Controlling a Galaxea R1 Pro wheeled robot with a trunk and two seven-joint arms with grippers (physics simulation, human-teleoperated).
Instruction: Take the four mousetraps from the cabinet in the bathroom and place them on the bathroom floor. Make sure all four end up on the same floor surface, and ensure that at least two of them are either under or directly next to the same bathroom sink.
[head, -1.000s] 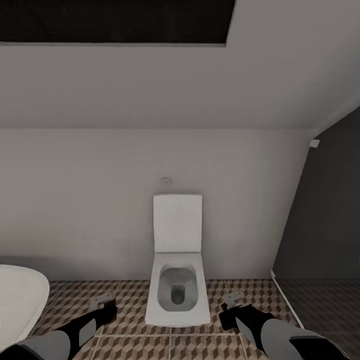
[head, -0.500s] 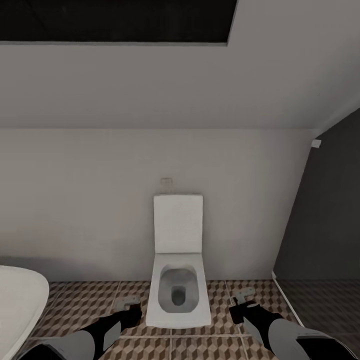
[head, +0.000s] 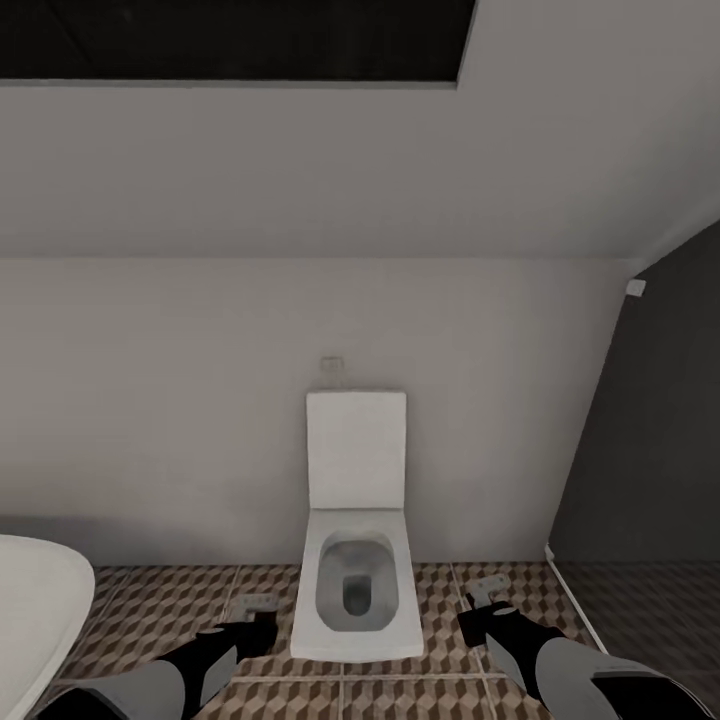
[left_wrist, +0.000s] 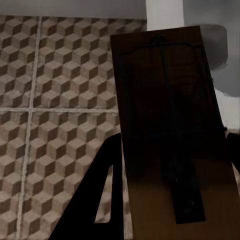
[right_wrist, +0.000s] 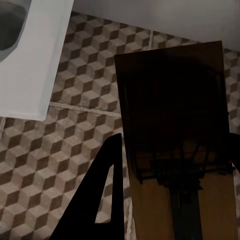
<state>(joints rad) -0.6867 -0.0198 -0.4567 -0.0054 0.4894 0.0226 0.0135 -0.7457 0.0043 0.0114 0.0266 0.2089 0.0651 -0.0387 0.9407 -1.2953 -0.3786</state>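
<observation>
Both grippers, left (head: 262, 606) & right (head: 484, 592), are each clamping a mousetrap (left_wrist: 172, 135) above bathroom floor (head: 150, 610) beside toilet (head: 355, 590); better lowering flat w/ sink (head: 35, 600) nearby before releasing

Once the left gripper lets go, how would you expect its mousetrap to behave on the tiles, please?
The mousetrap looks like a flat, stiff wooden board, so it should lie flat, not roll. Being thin, it is probably light and may slide on the bathroom floor.
</observation>
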